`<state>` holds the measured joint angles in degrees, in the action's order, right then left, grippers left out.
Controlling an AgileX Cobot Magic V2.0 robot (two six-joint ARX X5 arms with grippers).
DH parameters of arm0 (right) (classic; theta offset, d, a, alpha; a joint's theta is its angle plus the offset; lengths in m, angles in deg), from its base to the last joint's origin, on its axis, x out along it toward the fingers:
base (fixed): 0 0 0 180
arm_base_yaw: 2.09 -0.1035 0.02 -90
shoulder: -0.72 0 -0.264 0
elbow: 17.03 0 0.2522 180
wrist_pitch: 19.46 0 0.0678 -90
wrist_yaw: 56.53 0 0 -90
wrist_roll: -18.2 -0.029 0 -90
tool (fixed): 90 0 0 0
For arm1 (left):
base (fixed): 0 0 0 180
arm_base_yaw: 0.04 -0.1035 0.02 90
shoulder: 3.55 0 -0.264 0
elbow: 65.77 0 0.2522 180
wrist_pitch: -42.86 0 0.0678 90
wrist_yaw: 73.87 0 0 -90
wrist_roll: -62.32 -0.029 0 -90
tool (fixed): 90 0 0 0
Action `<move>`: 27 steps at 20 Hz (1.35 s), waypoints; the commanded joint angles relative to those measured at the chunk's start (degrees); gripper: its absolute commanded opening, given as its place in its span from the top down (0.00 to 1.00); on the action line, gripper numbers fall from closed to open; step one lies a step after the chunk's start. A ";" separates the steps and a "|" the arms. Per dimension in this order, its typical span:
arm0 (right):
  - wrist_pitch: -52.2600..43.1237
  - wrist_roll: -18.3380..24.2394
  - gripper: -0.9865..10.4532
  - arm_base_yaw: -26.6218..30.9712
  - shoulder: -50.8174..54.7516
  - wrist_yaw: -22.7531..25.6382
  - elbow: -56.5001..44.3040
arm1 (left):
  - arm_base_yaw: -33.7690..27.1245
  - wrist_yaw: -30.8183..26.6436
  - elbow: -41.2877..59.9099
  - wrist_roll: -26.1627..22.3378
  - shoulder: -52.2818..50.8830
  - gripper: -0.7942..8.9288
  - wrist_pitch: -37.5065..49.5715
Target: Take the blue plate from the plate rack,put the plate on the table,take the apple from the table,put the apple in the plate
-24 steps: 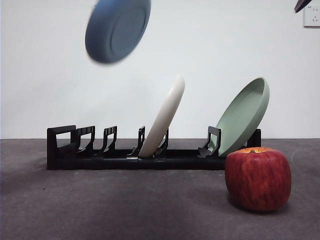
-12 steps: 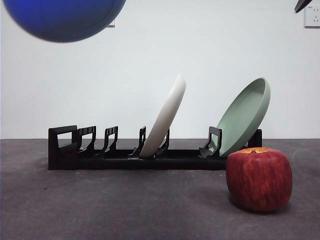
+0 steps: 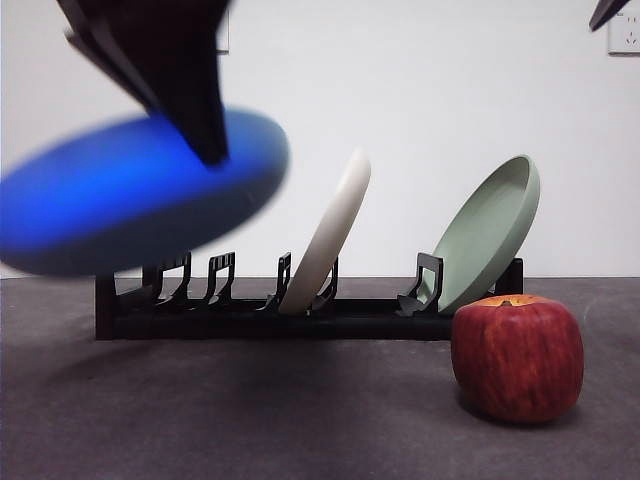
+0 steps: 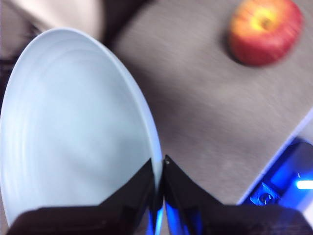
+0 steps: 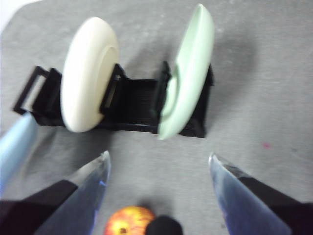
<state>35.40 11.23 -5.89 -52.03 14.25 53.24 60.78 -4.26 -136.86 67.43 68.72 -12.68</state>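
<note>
The left end effector (image 4: 159, 188) grips the rim of the blue plate (image 4: 73, 127), its jaws pressed on either side of the edge. In the front view the left end effector (image 3: 205, 140) enters from above, dark and large, and holds the blue plate (image 3: 130, 195) tilted in the air, clear of the desk (image 3: 250, 410) and in front of the near end of the rack (image 3: 270, 315). The plate is motion-blurred.

The rack holds a cream plate (image 3: 330, 235) near its middle and a green plate (image 3: 490, 230) at its other end, both leaning in their slots.

The apple (image 3: 517, 355) stands on the desk just in front of the green plate's end of the rack, well apart from the blue plate. Its stem hollow shows a yellow-orange patch.

The right end effector (image 5: 159, 169) hangs above the apple (image 5: 128, 220) and the rack (image 5: 134, 105) with its jaws spread wide, holding nothing.

No readable writing, brand or label is visible; a wall socket (image 3: 624, 30) sits at the upper corner.
</note>
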 commanded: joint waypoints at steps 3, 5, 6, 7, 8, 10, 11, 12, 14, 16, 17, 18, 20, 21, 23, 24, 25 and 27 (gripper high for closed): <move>-0.26 0.61 0.61 -0.02 -0.85 1.57 0.15 | 1.75 -0.55 1.20 -1.42 7.19 0.93 3.69; -0.26 0.61 0.61 -0.02 -1.05 1.57 0.15 | 1.77 -0.48 1.20 -3.65 10.95 0.93 6.08; -0.26 0.61 0.61 -0.02 -1.05 1.57 0.15 | 1.77 -0.48 1.20 -4.46 12.98 0.93 7.37; -0.26 0.61 0.61 -0.02 -1.05 1.57 0.15 | 1.77 -0.48 1.20 -5.18 14.80 0.93 8.37; -0.26 0.61 0.61 -0.02 -1.05 1.57 0.15 | 1.77 -0.46 1.20 -5.38 16.39 0.93 9.07; -0.26 0.61 0.61 -0.02 -1.05 1.57 0.15 | 1.77 -0.39 1.20 -5.38 19.19 0.93 9.68; -0.26 0.61 0.61 -0.02 -1.05 1.57 0.15 | 1.77 -0.22 1.20 -5.33 20.22 0.93 9.70; -0.26 0.61 0.61 -0.02 -1.05 1.57 0.15 | 1.77 0.22 1.20 -5.31 20.79 0.92 9.60; -0.26 0.61 0.61 -0.02 -1.05 1.57 0.15 | 1.86 3.56 1.20 -5.25 20.94 0.86 9.68; -0.22 0.61 0.61 -0.02 -1.05 1.53 0.15 | 1.86 4.37 1.18 -5.11 20.92 0.61 10.03; -0.17 0.61 0.61 -0.02 -1.05 1.53 0.15 | 1.81 3.67 1.09 -5.09 20.92 0.52 10.03; 0.04 0.63 0.61 -0.04 -1.16 1.44 0.15 | 1.81 2.58 0.98 -5.05 20.87 0.50 10.08; 1.25 0.70 0.61 -0.09 -1.40 1.16 0.15 | 1.81 0.11 0.13 -3.45 19.80 0.50 9.77; 2.12 1.38 0.61 -0.13 -1.64 1.14 0.15 | 1.81 -0.72 -0.79 -3.39 18.60 0.50 9.68; 4.42 2.84 0.60 -0.90 -2.16 1.11 0.15 | 1.81 -2.71 -4.28 -3.41 14.62 0.50 9.29; 5.11 3.48 0.60 -1.73 -2.49 1.14 0.15 | 1.77 -3.85 -6.45 -3.43 12.76 0.50 9.14; 5.86 3.96 0.56 -3.08 -2.97 1.14 0.15 | 1.66 -5.66 -9.60 -3.85 10.29 0.50 8.94; 6.23 4.04 0.46 -6.32 -3.98 1.20 0.15 | 1.05 -8.66 -16.22 -5.16 6.71 0.50 8.24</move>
<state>41.65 14.45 -11.79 -55.83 15.51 53.27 62.09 -12.39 -152.46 62.90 75.54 -4.26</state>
